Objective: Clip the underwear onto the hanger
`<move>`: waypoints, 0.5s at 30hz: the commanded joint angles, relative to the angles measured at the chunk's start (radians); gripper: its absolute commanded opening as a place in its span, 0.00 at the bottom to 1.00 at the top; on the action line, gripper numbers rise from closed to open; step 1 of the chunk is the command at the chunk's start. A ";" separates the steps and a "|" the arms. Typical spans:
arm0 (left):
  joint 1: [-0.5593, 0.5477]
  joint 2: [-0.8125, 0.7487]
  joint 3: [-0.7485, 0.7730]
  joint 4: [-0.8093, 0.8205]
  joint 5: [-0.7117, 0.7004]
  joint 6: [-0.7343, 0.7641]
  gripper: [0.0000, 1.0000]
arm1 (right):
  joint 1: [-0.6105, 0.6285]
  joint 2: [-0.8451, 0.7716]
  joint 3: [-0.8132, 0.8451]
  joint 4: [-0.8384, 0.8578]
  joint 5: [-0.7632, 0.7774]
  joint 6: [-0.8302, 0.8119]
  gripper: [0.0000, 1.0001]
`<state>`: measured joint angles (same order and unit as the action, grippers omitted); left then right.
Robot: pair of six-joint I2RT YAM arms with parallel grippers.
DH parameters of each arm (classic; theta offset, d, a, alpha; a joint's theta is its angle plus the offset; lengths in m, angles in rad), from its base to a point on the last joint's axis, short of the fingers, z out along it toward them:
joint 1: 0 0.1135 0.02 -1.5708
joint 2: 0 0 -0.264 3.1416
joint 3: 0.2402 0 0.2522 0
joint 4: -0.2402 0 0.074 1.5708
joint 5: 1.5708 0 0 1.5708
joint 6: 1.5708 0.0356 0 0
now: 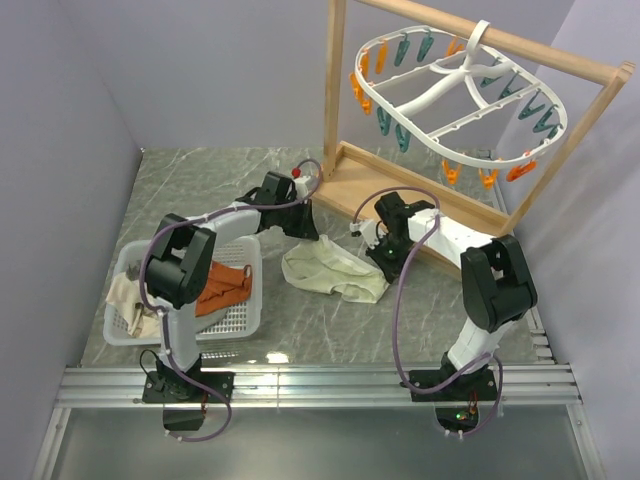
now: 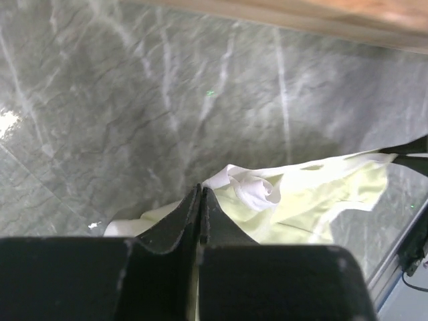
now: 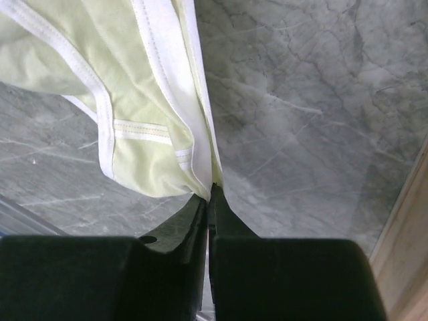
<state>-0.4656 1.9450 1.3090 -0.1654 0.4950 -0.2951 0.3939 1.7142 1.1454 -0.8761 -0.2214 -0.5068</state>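
The pale cream-yellow underwear (image 1: 335,272) lies spread on the grey marble table between my two grippers. My right gripper (image 1: 384,258) is shut on its right edge; in the right wrist view the white-trimmed hem (image 3: 194,144) runs into the closed tips of the right gripper (image 3: 212,190). My left gripper (image 1: 305,230) is shut at the cloth's left end; in the left wrist view the underwear (image 2: 301,197) shows on both sides of the closed tips of the left gripper (image 2: 200,190). The white oval hanger (image 1: 455,95) with orange and teal pins hangs from the wooden frame, above and behind.
The wooden frame stand (image 1: 420,195) has its base just behind both grippers. A white mesh basket (image 1: 245,318) at the left holds an orange-rust cloth (image 1: 225,288) and pale cloths (image 1: 128,298). Grey walls close in on both sides.
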 commanded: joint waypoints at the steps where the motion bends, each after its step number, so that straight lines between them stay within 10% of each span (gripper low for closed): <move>1: 0.013 0.011 0.032 0.064 -0.004 -0.009 0.06 | -0.003 0.033 0.039 0.003 0.016 0.011 0.05; 15: 0.005 0.029 0.064 0.138 0.057 0.043 0.39 | -0.004 0.090 0.053 0.011 -0.015 0.016 0.04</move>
<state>-0.4534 1.9743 1.3109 -0.0639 0.5381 -0.2821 0.3939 1.8118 1.1641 -0.8745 -0.2276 -0.5007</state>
